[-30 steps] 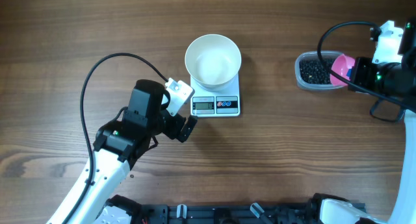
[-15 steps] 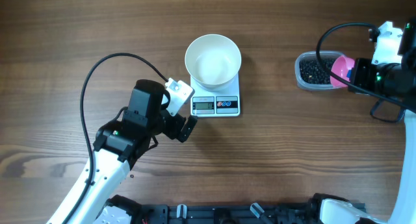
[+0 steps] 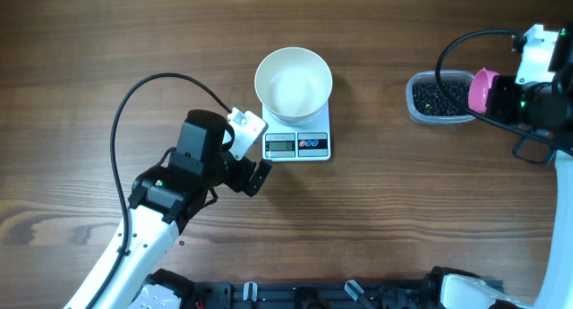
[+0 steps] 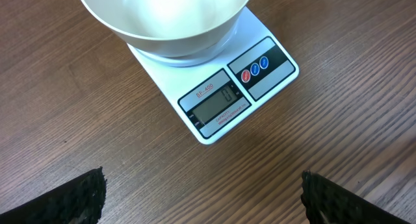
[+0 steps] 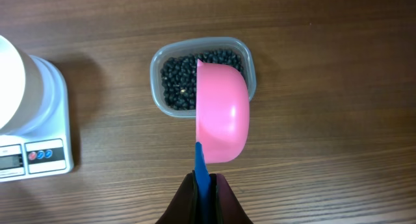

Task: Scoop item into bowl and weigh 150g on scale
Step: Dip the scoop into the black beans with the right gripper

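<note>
Wood-grain table [image 3: 89, 40], matte brown, with everything on it well spread out.

The left gripper [image 4: 205, 202] hangs just short of the scale, its jaws spread wide and holding nothing. The ribbed black pads [image 4: 78, 198] sit at either edge of the wrist view.

The right gripper [image 5: 205, 185] is clamped tight on the thin blue handle [image 5: 202, 162] of the scoop.

Scale [image 3: 297, 134]: white, nearly square, smooth plastic. Its display [image 4: 218, 102] reads zero, and that edge faces the left arm.

Bowl [image 3: 293, 81]: plain white, round and glossy. It sits on the scale platform and looks empty.

Tub [image 5: 246, 58]: clear rounded-rectangle plastic, well apart from the scale on the right arm's side. Its long axis runs left-right across the table.

Scoop [image 5: 224, 113]: a smooth pink half-dome tipped on its side. Its mouth faces the scale side and its rim hangs over the tub. We can't tell whether anything is inside.

Beans [image 5: 174, 81]: tiny, round and black, a loose grainy layer in the tub.

Key relation: the beans lie straight ahead of the right jaws, in line with the handle axis and just under the scoop rim. The right arm is clearly the nearer one. We judge that the next move needs a dip and roll into the heap, then a carry across to the bowl.
</note>
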Controlling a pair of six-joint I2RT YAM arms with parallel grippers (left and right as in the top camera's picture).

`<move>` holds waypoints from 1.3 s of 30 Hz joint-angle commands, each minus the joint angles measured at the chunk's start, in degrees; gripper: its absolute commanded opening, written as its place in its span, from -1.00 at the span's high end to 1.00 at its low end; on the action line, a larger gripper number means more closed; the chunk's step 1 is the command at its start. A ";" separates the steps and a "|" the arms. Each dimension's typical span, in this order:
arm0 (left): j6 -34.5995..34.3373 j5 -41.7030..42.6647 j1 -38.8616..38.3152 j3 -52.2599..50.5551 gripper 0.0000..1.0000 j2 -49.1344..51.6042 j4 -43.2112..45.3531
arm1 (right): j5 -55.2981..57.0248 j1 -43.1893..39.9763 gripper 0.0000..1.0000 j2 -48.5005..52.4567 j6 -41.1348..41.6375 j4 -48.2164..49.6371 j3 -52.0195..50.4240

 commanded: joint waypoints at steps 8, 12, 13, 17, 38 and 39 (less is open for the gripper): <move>0.50 0.28 0.26 -0.22 -1.00 0.22 -0.17 | 0.44 -0.24 0.91 1.70 -2.23 0.42 -0.87; 0.48 0.28 0.26 -0.22 -1.00 0.22 -0.17 | -0.31 -0.24 0.91 1.70 -2.25 0.35 -0.87; 0.50 0.28 0.26 -0.22 -1.00 0.22 -0.20 | -0.33 -0.24 0.92 1.70 -2.25 0.33 -0.87; 0.50 0.28 0.24 -0.22 -1.00 0.22 -0.17 | -0.33 -0.24 0.91 1.70 -2.23 0.33 -0.87; 0.50 0.28 0.24 -0.22 -1.00 0.22 -0.17 | -1.84 -0.24 0.91 1.70 -2.08 -0.66 -0.87; 0.50 0.28 0.24 -0.22 -1.00 0.22 -0.17 | -1.84 -0.24 0.91 1.70 -2.10 -0.74 -0.87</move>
